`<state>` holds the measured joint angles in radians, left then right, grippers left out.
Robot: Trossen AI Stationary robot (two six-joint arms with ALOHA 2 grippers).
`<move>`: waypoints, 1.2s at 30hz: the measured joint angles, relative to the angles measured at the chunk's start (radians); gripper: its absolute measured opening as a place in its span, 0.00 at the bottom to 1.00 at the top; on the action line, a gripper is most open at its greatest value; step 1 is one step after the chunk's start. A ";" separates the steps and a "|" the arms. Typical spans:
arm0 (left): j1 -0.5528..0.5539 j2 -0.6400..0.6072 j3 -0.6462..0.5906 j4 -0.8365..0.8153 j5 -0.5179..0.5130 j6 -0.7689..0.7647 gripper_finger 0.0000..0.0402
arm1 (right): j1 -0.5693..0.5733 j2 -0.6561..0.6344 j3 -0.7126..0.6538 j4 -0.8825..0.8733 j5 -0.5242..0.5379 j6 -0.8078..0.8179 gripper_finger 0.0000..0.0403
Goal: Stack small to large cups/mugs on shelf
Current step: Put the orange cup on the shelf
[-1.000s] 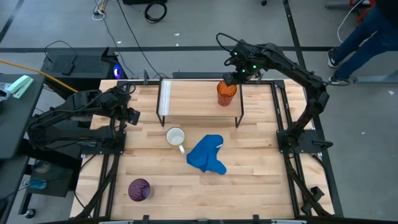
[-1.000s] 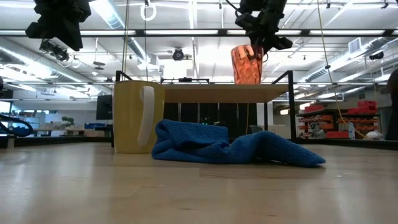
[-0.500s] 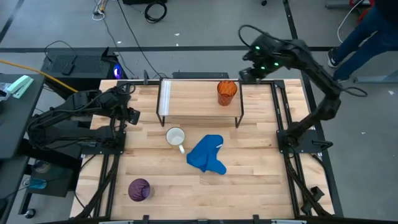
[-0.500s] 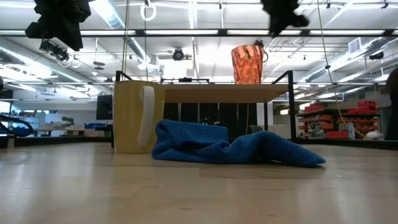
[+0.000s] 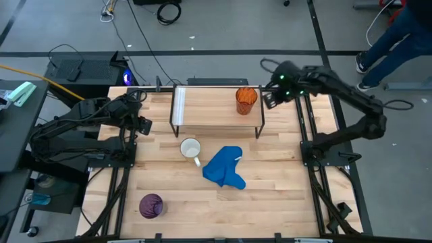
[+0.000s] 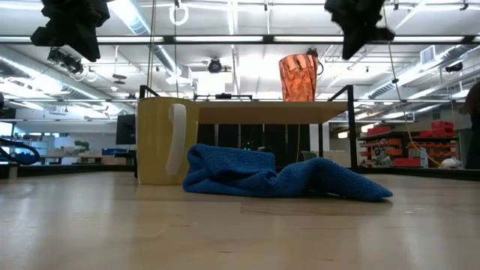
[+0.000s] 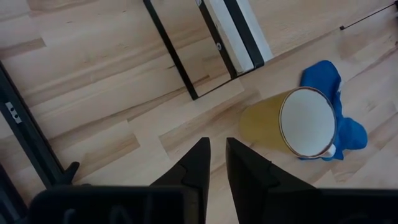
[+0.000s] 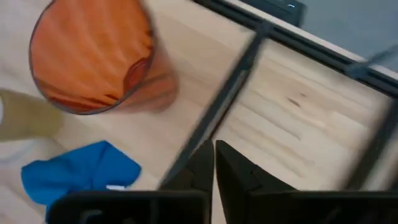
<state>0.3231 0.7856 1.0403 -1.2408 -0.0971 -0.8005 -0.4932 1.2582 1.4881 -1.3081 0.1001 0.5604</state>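
Note:
The translucent orange cup (image 5: 246, 100) stands upright on the right end of the light-wood shelf (image 5: 209, 108); it also shows in the right wrist view (image 8: 93, 56). The white mug (image 5: 190, 148) stands on the table in front of the shelf, its outside yellow in the left wrist view (image 7: 292, 124). The purple cup (image 5: 151, 205) is at the near left of the table. My right gripper (image 5: 270, 100) is shut and empty, just right of the orange cup and above the shelf's right end. My left gripper (image 5: 143, 125) is slightly open and empty, above the table's left side.
A crumpled blue cloth (image 5: 225, 169) lies on the table just right of the mug. The shelf's black wire legs (image 5: 260, 125) stand at its ends. Bare tabletop lies at the near right. A person (image 5: 398, 34) stands beyond the far right corner.
My right gripper has drawn away from the orange cup's rim, first toward the table's right edge, then a little toward the near edge. The orange cup has stayed upright on the shelf.

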 joint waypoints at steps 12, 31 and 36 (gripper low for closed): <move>0.000 0.000 0.000 0.002 -0.008 0.000 0.14 | -0.010 0.007 -0.177 0.289 -0.065 -0.006 0.01; 0.000 0.000 0.000 0.015 -0.008 -0.008 0.14 | -0.010 0.036 -0.177 0.347 -0.091 -0.021 0.01; 0.000 0.000 0.000 0.015 -0.008 -0.008 0.15 | -0.010 0.036 -0.177 0.354 -0.104 -0.029 0.01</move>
<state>0.3230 0.7856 1.0404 -1.2259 -0.1051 -0.8085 -0.5034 1.2945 1.3109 -0.9539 -0.0041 0.5312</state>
